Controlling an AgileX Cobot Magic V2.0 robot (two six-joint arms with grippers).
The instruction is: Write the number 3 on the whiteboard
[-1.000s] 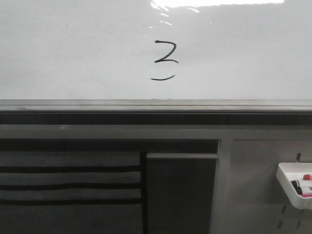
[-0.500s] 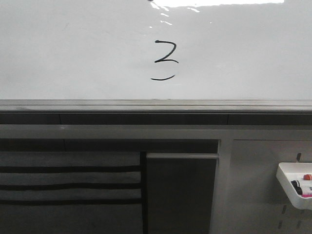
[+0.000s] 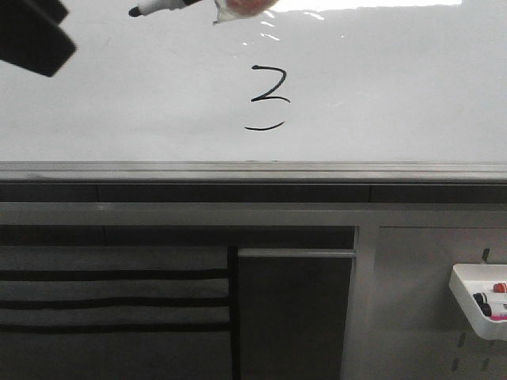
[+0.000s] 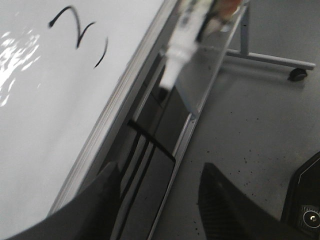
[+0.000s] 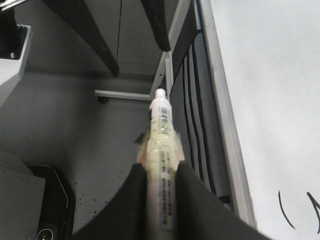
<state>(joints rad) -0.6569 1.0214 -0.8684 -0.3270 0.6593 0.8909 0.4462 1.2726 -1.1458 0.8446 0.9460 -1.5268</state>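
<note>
The big white whiteboard fills the top half, with the number 3 near the middle. The right gripper pinches a marker. The left gripper is spread wide.

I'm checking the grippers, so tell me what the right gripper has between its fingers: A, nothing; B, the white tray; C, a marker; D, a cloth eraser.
C: the right wrist view shows the right gripper shut on a marker, whose barrel runs out between the fingers.

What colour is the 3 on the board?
Black, thin-lined; the 3 shows best in the front view.
</note>
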